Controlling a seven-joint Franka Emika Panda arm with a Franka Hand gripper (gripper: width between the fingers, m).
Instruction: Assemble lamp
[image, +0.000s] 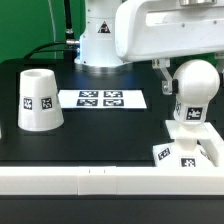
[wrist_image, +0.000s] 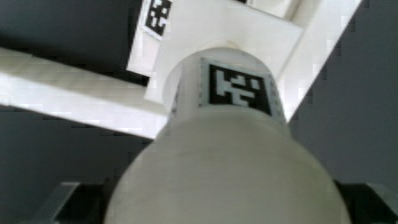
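Note:
The round white bulb (image: 196, 82) stands upright with its tagged neck down on the flat square base (image: 207, 152), at the exterior view's front right. My gripper (image: 193, 80) is shut on the bulb's round head, with a dark finger (image: 163, 72) on its side. In the wrist view the bulb (wrist_image: 222, 150) fills the picture, its neck tag pointing at the base (wrist_image: 294, 45), and my gripper (wrist_image: 217, 205) has dark fingers (wrist_image: 64, 200) at both sides. The tapered shade (image: 38, 99) stands alone at the exterior view's left.
The marker board (image: 102, 98) lies flat on the black table between the shade and the bulb. A white raised wall (image: 90, 180) runs along the front edge, and the base sits against it. The robot's white base (image: 100, 40) stands at the back.

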